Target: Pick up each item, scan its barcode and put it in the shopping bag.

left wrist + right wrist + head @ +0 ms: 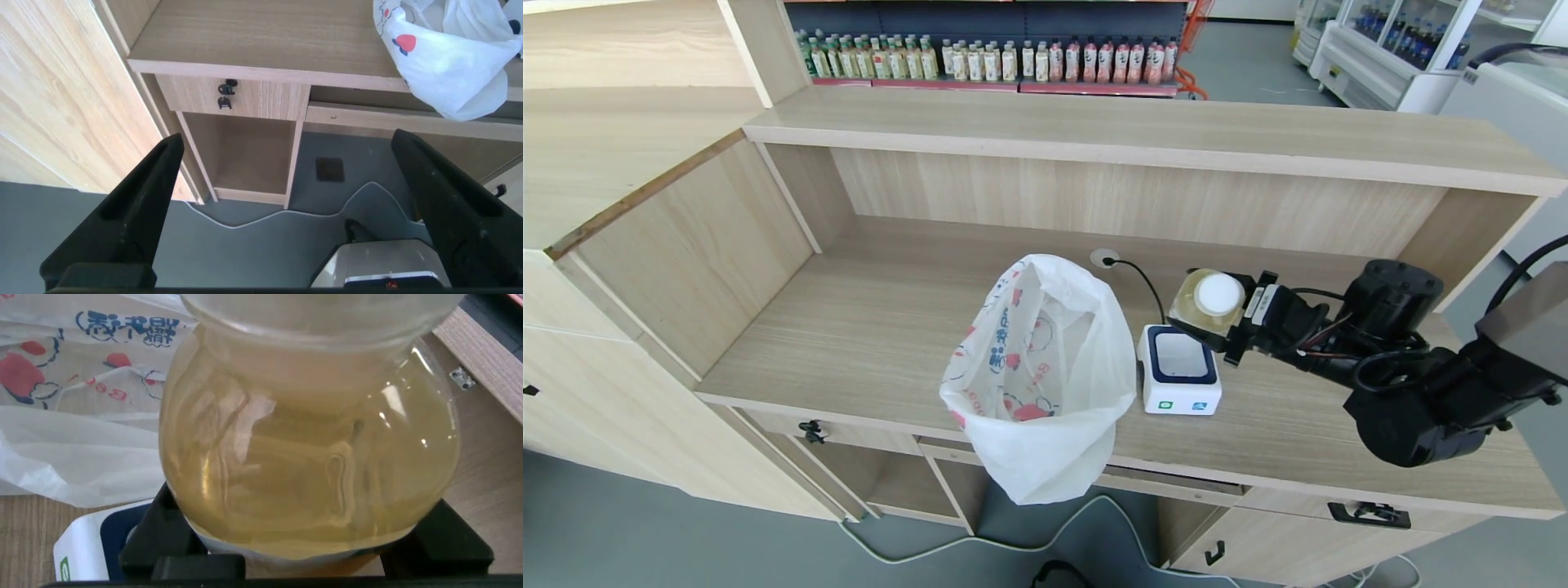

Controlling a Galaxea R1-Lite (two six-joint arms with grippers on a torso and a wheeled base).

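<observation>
- Bottle of clear, rounded plastic, filled with pale yellow liquid and closed by a white cap (1218, 294), is held in the air over the back edge of the scanner, cap uppermost
- Black right gripper (1207, 317) has its fingers clamped on the bottle's sides; its arm comes in over the counter from the robot's right
- White box-shaped barcode scanner with a dark blue frame round its window (1180, 371) sits on the light wood counter (874, 327), just right of the bag, and a thin black cable (1143, 282) runs from behind it to a round port
- White plastic shopping bag with red and blue print (1041, 367) stands open-mouthed at the counter's front edge, its bottom sagging over that edge
- Right wrist view adds the close look: the bottle's liquid-filled belly between two dark fingers, with a corner of the scanner and the bag's printed side past it
- Left wrist view looks from above counter height: the black left gripper (298, 204) has its fingers (139, 212) spread wide with nothing between them, over grey floor, facing an open cubby under a drawer with a small black lock
</observation>
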